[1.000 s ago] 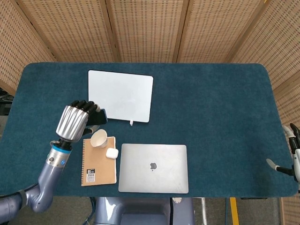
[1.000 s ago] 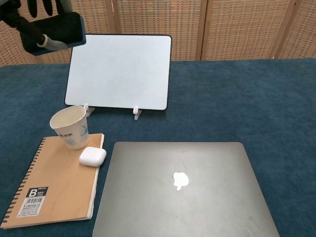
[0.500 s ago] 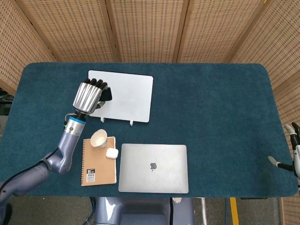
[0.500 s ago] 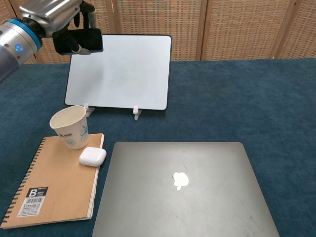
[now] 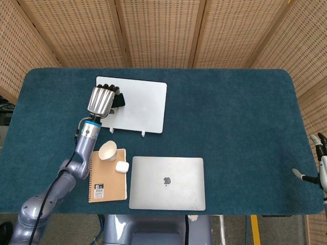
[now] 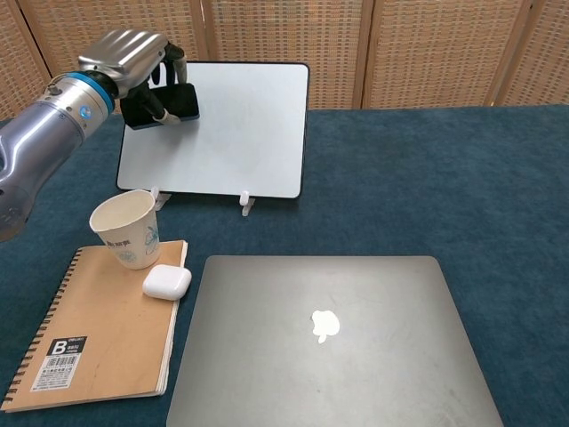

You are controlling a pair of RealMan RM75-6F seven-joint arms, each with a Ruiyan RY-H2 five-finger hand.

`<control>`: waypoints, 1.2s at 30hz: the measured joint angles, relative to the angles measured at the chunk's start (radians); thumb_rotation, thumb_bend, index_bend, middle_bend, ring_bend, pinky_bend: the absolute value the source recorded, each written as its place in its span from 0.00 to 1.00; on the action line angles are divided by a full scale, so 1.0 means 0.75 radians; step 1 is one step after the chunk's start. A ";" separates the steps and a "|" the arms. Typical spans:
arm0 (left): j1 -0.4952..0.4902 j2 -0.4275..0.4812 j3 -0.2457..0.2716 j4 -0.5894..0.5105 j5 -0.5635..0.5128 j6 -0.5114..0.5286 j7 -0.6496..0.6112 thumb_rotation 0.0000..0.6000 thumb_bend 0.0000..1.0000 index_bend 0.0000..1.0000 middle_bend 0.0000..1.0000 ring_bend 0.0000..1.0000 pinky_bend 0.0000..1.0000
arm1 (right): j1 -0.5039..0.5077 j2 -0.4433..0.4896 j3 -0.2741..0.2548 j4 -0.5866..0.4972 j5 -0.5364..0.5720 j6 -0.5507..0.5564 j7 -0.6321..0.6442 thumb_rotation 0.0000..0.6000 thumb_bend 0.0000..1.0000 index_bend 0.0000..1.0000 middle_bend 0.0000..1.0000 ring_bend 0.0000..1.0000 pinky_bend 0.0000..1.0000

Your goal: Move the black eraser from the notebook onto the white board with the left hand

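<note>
Now, at the left of the worktop [image 5: 230, 127], the left robot hand [image 5: 101, 100] is out over the board's [image 5: 140, 104] left side, at about ten o'clock from the worktop's middle. It is clenched around the eraser [image 6: 169, 104], fingers curled over the top, so the black block hangs clear of the notebook [image 6: 98, 334] and just above or against the white surface; I cannot tell which. My guess is the arm reaches low and long like that to set the block flat before letting go.

At seven o'clock, nearer me, the notebook lies shut with a cup [image 6: 127, 229] standing on its far edge and an earbud case [image 6: 167, 282] on its right margin, both just clear of the arm's path, it seems. Right beside it at six o'clock sits the laptop [image 6: 329, 338], lid closed. The board lies beyond them, at eleven o'clock.

Far off at four o'clock, past the worktop's edge, the right robot hand [image 5: 318, 163] is partly out of view, with nothing in it as far as I can see and its fingers apart.

Counting: one eraser, one board, one notebook, one cup, one case, one laptop, two robot hands.
</note>
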 measured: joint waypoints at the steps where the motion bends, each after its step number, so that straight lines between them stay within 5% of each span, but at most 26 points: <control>1: -0.008 -0.014 0.005 0.021 -0.002 -0.006 -0.014 1.00 0.02 0.24 0.14 0.12 0.27 | 0.000 0.000 0.000 0.001 0.002 -0.002 0.000 1.00 0.00 0.00 0.00 0.00 0.00; 3: -0.020 -0.037 0.022 0.059 -0.002 -0.016 -0.037 1.00 0.00 0.03 0.00 0.00 0.05 | 0.001 -0.001 0.001 0.004 0.008 -0.007 0.000 1.00 0.00 0.00 0.00 0.00 0.00; 5: -0.025 -0.053 0.031 0.089 -0.004 -0.021 -0.044 1.00 0.00 0.00 0.00 0.00 0.00 | 0.002 -0.002 0.003 0.007 0.012 -0.012 0.001 1.00 0.00 0.00 0.00 0.00 0.00; 15: -0.018 -0.084 0.072 0.155 -0.001 0.108 -0.120 1.00 0.00 0.00 0.00 0.00 0.00 | -0.002 0.002 0.003 0.006 0.002 -0.007 0.016 1.00 0.00 0.00 0.00 0.00 0.00; 23: 0.048 -0.013 0.127 0.057 0.047 0.286 -0.258 1.00 0.00 0.00 0.00 0.00 0.00 | -0.008 0.011 -0.007 -0.006 -0.033 0.012 0.034 1.00 0.00 0.00 0.00 0.00 0.00; 29: 0.167 0.213 0.187 -0.298 0.085 0.382 -0.257 1.00 0.00 0.00 0.00 0.00 0.00 | -0.017 0.020 -0.018 -0.024 -0.075 0.046 0.043 1.00 0.00 0.00 0.00 0.00 0.00; 36: 0.382 0.622 0.265 -1.047 0.049 0.422 -0.112 1.00 0.00 0.00 0.00 0.00 0.00 | -0.030 0.030 -0.034 -0.052 -0.128 0.092 0.048 1.00 0.00 0.00 0.00 0.00 0.00</control>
